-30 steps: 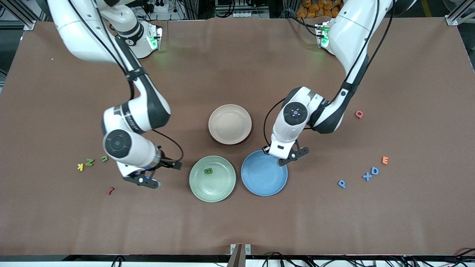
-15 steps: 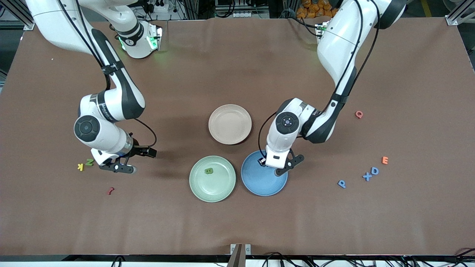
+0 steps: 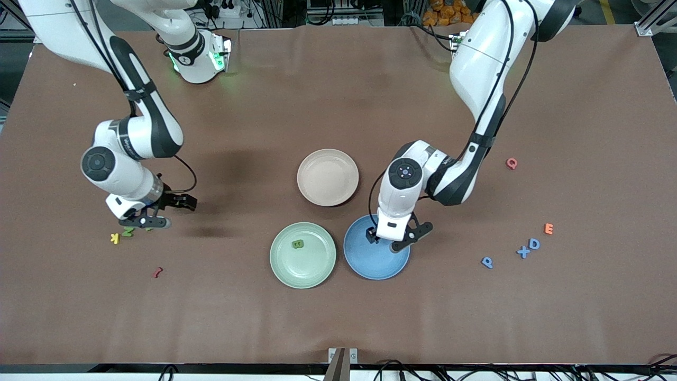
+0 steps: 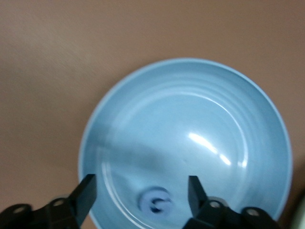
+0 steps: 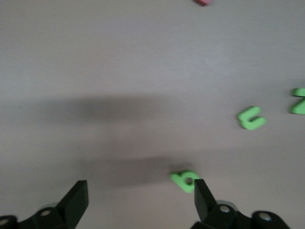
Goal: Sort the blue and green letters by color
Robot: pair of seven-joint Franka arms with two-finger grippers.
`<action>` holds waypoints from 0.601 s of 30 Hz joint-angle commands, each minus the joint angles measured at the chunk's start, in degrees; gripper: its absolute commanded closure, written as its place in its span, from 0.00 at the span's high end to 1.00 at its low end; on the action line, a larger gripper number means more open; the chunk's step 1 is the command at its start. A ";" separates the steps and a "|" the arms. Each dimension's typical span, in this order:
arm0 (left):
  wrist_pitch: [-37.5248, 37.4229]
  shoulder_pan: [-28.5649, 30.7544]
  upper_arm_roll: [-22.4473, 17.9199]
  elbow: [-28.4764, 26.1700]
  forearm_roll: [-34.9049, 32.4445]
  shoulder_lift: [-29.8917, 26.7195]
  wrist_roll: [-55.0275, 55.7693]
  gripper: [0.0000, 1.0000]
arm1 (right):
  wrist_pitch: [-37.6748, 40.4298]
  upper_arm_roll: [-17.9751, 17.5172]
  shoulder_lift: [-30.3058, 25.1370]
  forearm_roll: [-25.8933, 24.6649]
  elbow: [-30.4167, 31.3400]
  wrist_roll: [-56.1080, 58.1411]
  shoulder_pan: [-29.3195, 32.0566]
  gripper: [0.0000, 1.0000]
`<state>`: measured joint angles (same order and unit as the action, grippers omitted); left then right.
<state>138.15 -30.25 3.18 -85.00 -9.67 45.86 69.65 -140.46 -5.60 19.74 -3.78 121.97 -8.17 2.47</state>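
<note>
Sorting is looking partly done, with most letters still loose on the table. Left gripper is hovering over the blue plate with its fingers spread wide and nothing between them; in the left wrist view a small blue G is lying flat on the plate's floor, directly below the gap, which suggests the spread fingers are there because the letter is already resting where it belongs. Green plate, touching or almost touching the blue one, is holding a green B, while the beige plate, farther from the front camera, is holding nothing. Right gripper is hanging low over the green cluster toward the right arm's end of the table, fingers apart and empty; its wrist view is showing a green P close by one fingertip, a green U a little apart, and part of a green N at the frame's edge, so I judge it is lining up a pick. Yellow K is sitting just beside the N, a neighbour to avoid, and the dark red squiggle is lying nearer the front camera. Blue P, X and D are waiting toward the left arm's end, X and D touching or nearly so, with the orange E close and the pink Q well apart. Open cloth between both clusters and the plates is leaving unobstructed carrying paths.
</note>
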 commanded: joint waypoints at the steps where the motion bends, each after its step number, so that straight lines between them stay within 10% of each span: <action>1: -6.30 5.02 0.07 -0.78 -1.49 -2.96 -9.07 1.00 | -4.11 -0.82 -2.34 -0.88 5.03 1.58 1.74 0.92; 18: -10.45 18.91 -0.02 -0.79 -1.32 -2.53 -23.69 1.00 | -10.53 -0.90 1.35 -0.88 6.97 7.55 5.17 0.80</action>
<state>128.54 -13.50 2.69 -85.10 -9.84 43.85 44.31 -149.31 -5.60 20.42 -3.78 128.42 -1.02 6.77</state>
